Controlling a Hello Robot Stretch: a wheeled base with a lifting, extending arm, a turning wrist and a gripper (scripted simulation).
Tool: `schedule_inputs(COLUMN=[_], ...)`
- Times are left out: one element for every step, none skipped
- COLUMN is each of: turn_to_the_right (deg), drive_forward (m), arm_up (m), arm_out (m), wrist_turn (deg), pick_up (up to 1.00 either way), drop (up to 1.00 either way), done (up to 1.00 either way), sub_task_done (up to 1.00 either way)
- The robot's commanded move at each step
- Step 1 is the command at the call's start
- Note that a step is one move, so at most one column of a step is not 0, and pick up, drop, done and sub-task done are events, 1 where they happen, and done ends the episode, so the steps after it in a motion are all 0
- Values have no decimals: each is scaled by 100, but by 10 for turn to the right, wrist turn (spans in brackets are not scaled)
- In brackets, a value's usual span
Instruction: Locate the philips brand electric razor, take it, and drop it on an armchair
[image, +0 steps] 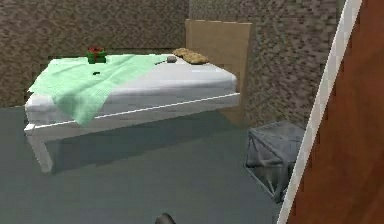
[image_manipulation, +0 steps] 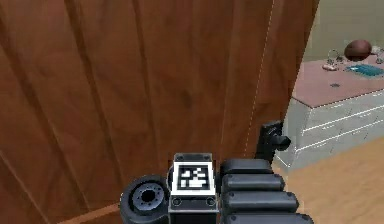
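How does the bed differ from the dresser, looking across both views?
The bed is low, with a green blanket over it; the dresser is a block of drawers under a pinkish top. The bed has a wooden headboard; the dresser bears a brown oval thing. Both are white-bodied.

The arm (image_manipulation: 255, 192) is a black bar built of blocky, ribbed segments with rounded edges, lying just right of the marker (image_manipulation: 195, 178). The marker is a white square with small black marks, set in a dark frame. Just left of the marker, the gripper (image_manipulation: 148, 200) has a round black body with a grey ring; its fingers cannot be made out.
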Motion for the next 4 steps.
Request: schedule_inputs(turn_to_the_right=[-180, 0, -450, -120], drive_forward=[0, 45, 0, 0], arm_up=[0, 0, 0, 0], arm_out=[0, 0, 0, 0], wrist_turn=[0, 0, 0, 0], pick_up=[0, 0, 0, 0], drop=[0, 0, 0, 0], done=[0, 0, 0, 0], sub_task_done=[0, 0, 0, 0])
